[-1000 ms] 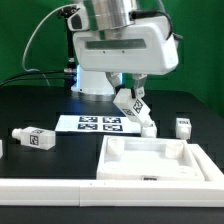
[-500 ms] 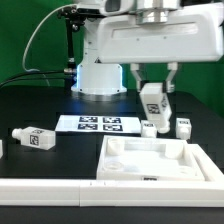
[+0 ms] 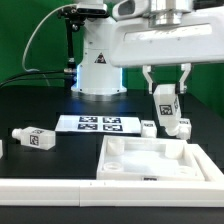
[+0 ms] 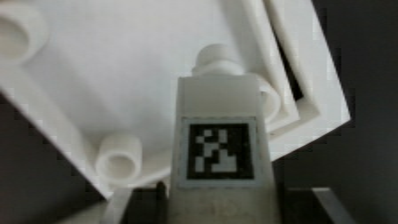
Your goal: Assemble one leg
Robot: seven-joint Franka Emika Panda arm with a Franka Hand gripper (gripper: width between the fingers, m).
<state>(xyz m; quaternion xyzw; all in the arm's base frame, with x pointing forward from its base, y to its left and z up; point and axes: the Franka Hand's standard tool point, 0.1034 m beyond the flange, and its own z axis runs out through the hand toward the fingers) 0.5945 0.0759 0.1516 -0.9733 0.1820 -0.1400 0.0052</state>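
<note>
My gripper (image 3: 165, 100) is shut on a white tagged leg (image 3: 166, 105) and holds it upright in the air, above the far right corner of the large white tray-like panel (image 3: 150, 160). In the wrist view the held leg (image 4: 222, 130) points its narrow end toward the panel (image 4: 107, 90) below, whose raised socket pegs (image 4: 118, 160) show beside it. Another leg (image 3: 33, 138) lies on its side on the table at the exterior view's left. Two more legs (image 3: 148, 127) (image 3: 183, 127) lie on their sides behind the panel, near the gripper.
The marker board (image 3: 98, 123) lies flat behind the panel. The robot's white base (image 3: 97, 70) stands at the back. A long white rail (image 3: 60, 185) runs along the front edge of the table.
The gripper has carried the leg toward the exterior view's right and turned it from tilted to upright, now over the panel's far right corner.
</note>
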